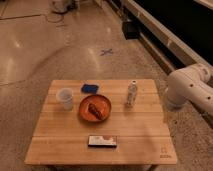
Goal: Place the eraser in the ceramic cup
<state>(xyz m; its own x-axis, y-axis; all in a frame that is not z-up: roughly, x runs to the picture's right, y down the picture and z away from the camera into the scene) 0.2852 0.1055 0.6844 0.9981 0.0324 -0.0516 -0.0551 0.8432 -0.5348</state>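
The table (pixel 60 145) is carrying everything, the white arm (pixel 187 90) is hanging beside its right edge, and the hand is sitting out of view, so I cannot tell its grip. Ahead of the orange plate (pixel 95 107), the eraser (pixel 102 141) is lying flat near the front edge, well apart from the ceramic cup (pixel 65 97).

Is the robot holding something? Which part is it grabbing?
It cannot be told: the gripper is out of view, and only the arm shows, right of the table. The eraser lies untouched near the table's front, so it is not held.

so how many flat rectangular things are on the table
2: the eraser near the front edge, the blue pad at the back. The hand is out of view; arm at right.
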